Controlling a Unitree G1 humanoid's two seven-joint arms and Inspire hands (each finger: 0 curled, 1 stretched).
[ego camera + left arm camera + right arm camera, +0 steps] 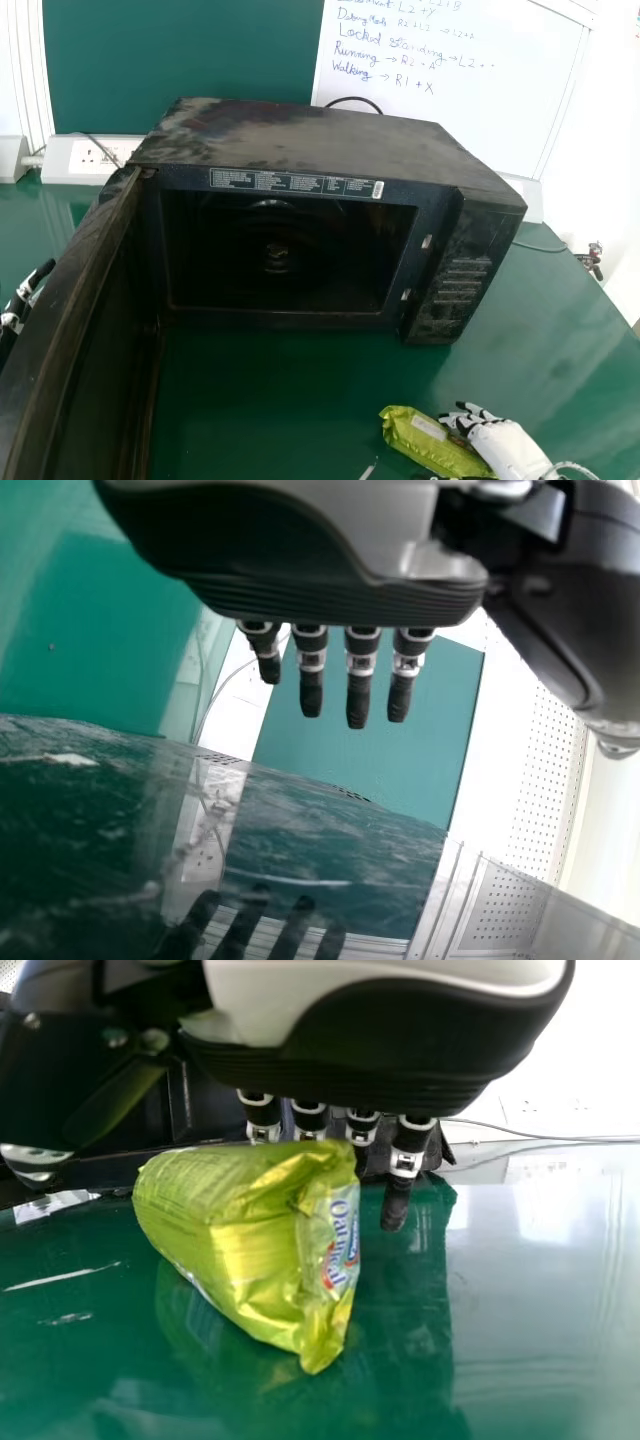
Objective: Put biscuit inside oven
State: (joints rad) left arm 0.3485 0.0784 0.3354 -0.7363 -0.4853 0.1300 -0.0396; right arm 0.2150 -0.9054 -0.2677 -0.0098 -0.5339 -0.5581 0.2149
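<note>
So, biscuit packet (pixel 430 442) outside oven (pixel 320 140).

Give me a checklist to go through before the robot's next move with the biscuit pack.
1. Oven door open: ok, the door is swung out on the left of the oven.
2. Right hand at the pack: ok, the right hand is at the biscuit pack.
3. Grip firm: not ok, the right hand is open and the pack rests on the table.
4. Pack lined up with the opening: not ok, it is mostly toward the control-panel side.
5. Left hand out of the opening: ok, the left hand is left of the door.
</note>
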